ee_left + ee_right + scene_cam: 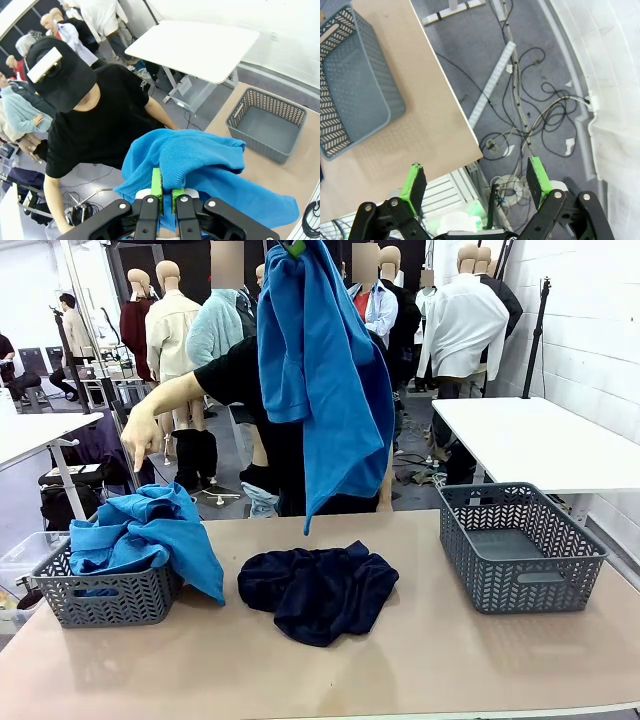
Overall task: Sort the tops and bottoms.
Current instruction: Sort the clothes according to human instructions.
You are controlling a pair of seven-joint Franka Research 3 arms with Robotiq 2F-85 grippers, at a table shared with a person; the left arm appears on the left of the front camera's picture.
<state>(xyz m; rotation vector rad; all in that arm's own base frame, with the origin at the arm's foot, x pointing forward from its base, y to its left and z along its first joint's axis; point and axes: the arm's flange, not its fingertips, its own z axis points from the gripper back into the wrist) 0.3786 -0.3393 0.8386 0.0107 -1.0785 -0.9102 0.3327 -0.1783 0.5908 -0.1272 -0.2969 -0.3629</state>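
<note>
My left gripper [163, 196] is clamped on a bright medium-blue soft fabric top [325, 380], which hangs high above the middle of the tan table [420, 640], its long axis vertical and its lowest corner pointing down toward the very dark navy, almost black fabric bottoms [316, 590]. In the left wrist view the green pads [156, 182] pinch a fold of that blue cloth, jaws nearly together. The navy garment lies crumpled on the table's centre, spread wider than it is deep. Left of it, a second bright blue top [145, 535] is heaped in a grey woven plastic basket [100, 600], one end spilling over the rim toward the navy garment. Right of it stands another grey plastic basket [520, 550]. Beyond the table, a person's hand [140, 435] points down above the left basket. My right gripper [476, 182] is spread wide, grasping nothing, off the table's edge over a cabled floor.
</note>
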